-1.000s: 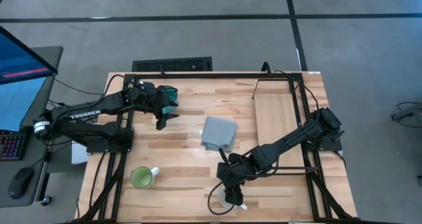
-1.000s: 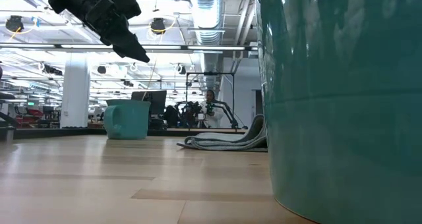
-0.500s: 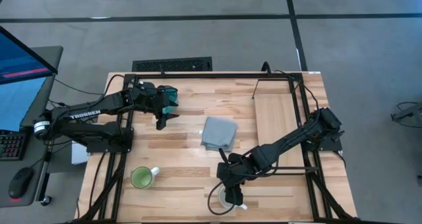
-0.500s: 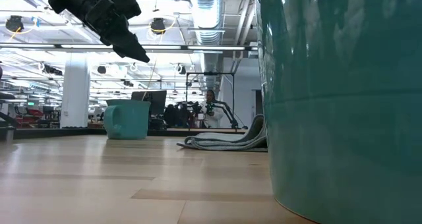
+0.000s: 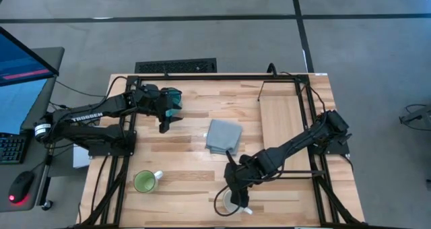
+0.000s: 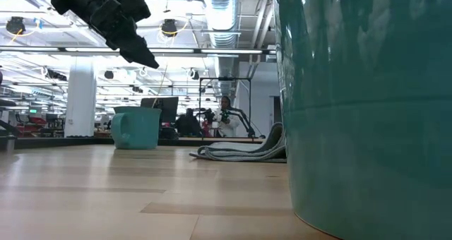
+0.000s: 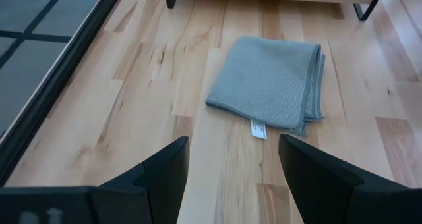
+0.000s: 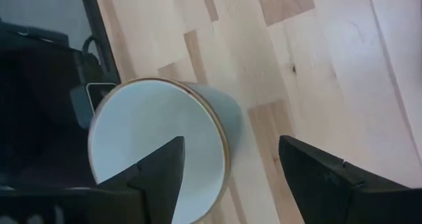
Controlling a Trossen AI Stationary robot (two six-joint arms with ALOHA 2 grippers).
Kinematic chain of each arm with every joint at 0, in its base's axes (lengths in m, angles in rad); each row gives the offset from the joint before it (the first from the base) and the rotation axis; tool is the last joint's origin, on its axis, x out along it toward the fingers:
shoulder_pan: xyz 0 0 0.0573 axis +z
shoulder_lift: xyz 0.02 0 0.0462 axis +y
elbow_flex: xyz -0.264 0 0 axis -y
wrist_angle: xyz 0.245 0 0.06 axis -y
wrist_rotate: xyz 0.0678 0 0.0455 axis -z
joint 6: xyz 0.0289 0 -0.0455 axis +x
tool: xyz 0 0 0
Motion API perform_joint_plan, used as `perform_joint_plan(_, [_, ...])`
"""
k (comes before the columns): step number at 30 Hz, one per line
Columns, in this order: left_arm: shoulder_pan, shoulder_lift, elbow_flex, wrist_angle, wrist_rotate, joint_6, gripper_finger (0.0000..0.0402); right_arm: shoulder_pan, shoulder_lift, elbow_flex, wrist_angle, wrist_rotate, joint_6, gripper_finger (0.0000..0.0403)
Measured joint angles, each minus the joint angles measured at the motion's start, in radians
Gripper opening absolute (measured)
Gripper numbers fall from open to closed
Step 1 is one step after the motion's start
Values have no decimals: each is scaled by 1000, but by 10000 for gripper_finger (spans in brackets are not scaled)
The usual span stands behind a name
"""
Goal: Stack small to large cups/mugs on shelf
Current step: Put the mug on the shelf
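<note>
Right gripper (image 5: 235, 201): over the near edge of the table (image 5: 188, 182), hanging just above the white mug (image 5: 227, 203); fingers spread wide, nothing between them.
White mug: upright near the table's near edge; the right wrist view looks down into its open mouth (image 8: 158, 151), with the right gripper (image 8: 231, 168) above it and one finger (image 8: 161, 178) over the rim, a detail the high view hides under the arm.
Left gripper (image 5: 166, 121): at the far left of the table, raised above the wood; jaws parted and empty.
Teal-blue mug (image 5: 174, 97): far left, just beside the left gripper; in the low view it stands upright on the wood (image 6: 136, 128), with the left arm's dark fingers above it.
Light green mug (image 5: 144, 182): near left, upright, handle pointing right; well apart from both grippers.
Shelf (image 5: 286, 131): light-wood board on the right side, nothing on it.
Folded grey cloth (image 5: 223, 135): table centre; the left wrist view shows its small white tag (image 7: 257, 128), ahead of the left gripper (image 7: 231, 178).
Low view only: a huge teal surface (image 6: 367, 106) fills its right side, too close to tell its shape.
</note>
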Motion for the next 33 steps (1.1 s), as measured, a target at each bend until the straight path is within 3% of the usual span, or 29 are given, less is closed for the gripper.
perform_joint_plan(22, [0,0,0,-18,0,0,226,26,67,-1,6,0,53,266])
perform_joint_plan(27, [0,0,0,-18,0,0,226,24,64,-1,5,-3,52,220])
perform_joint_plan(33, [0,0,0,-18,0,1,226,22,66,-1,-5,-3,42,120])
